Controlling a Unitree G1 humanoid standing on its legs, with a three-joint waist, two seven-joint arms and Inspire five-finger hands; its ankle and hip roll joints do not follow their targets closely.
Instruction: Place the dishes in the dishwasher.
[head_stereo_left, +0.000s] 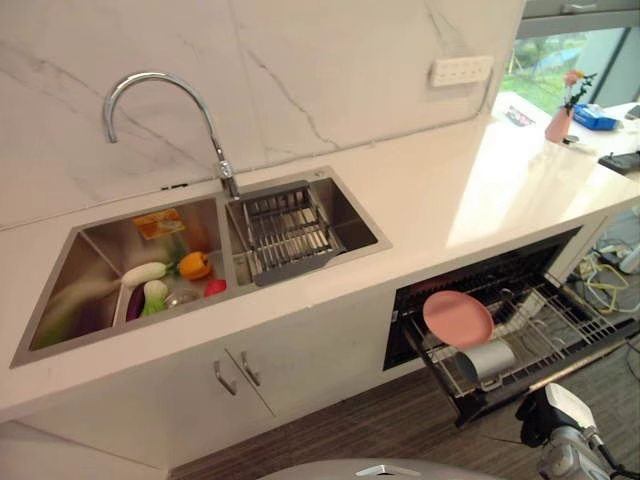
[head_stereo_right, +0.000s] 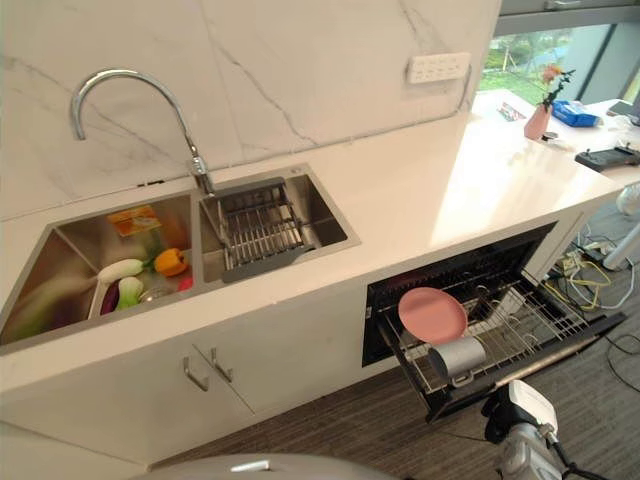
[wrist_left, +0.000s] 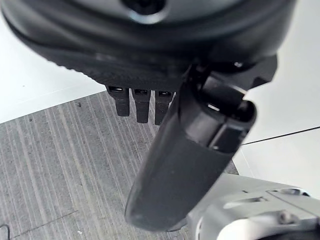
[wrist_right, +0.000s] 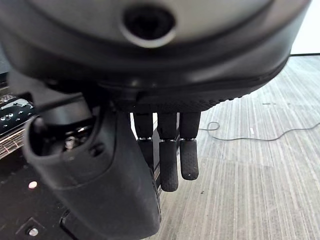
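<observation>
The dishwasher's wire rack (head_stereo_left: 560, 318) is pulled out under the white counter. A pink plate (head_stereo_left: 458, 317) stands on edge in it, and a grey cup (head_stereo_left: 487, 360) lies on its side just in front of the plate. My right hand (wrist_right: 170, 160) hangs low by the rack's front corner (head_stereo_left: 540, 418), over the striped floor, its fingers closed and holding nothing. My left hand (wrist_left: 190, 165) hangs over the grey floor beside white cupboard fronts, thumb and fingers relaxed, also holding nothing.
The left sink basin (head_stereo_left: 70, 285) holds toy vegetables, among them an orange pepper (head_stereo_left: 194, 265) and a white radish (head_stereo_left: 143, 272). A metal drainer basket (head_stereo_left: 285, 232) sits in the right basin under the tap (head_stereo_left: 160, 92). Cupboard doors (head_stereo_left: 235, 375) are closed. A pink vase (head_stereo_left: 558, 124) stands far right.
</observation>
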